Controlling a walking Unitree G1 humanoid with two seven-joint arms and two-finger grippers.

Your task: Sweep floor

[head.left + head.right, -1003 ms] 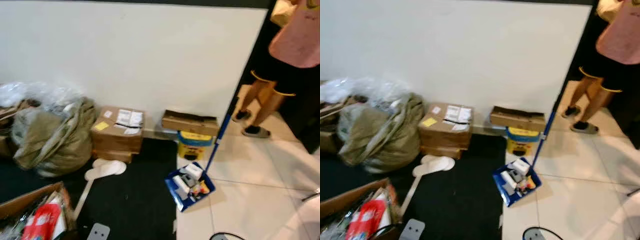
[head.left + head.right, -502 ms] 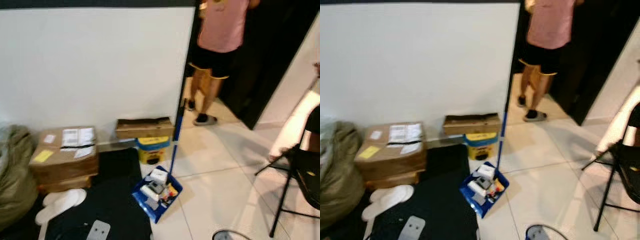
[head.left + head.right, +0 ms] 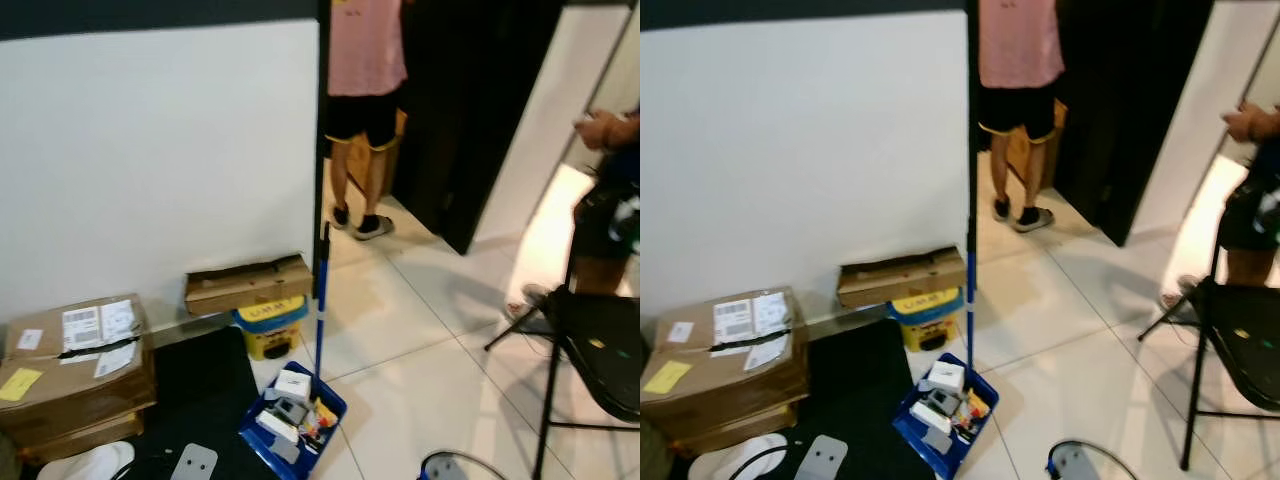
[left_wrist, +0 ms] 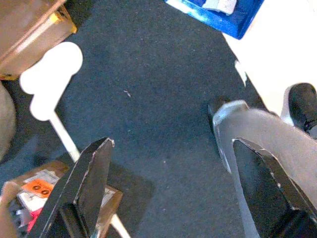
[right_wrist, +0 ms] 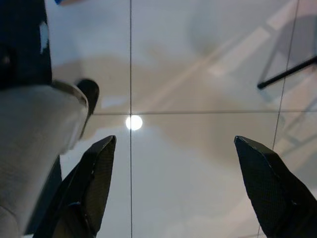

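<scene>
White tiles [image 5: 198, 163] under the right gripper [image 5: 173, 183], dark mat [image 4: 148, 124] under the left gripper [image 4: 173, 183]; both jaws spread, empty.

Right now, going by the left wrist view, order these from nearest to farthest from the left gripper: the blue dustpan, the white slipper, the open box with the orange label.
1. Open box with the orange label, right beside one finger of the left gripper.
2. White slipper, farther out on the dark mat.
3. Blue dustpan, at the mat's far edge.

- Cardboard box [image 3: 70, 375]: white shipping labels with a barcode and a yellow sticker sit on the top face; the print is too small to read.
- Yellow bucket [image 3: 268, 325]: dark lettering runs across the front; the characters are blurred and not legible.
- No other text can be read.
</scene>
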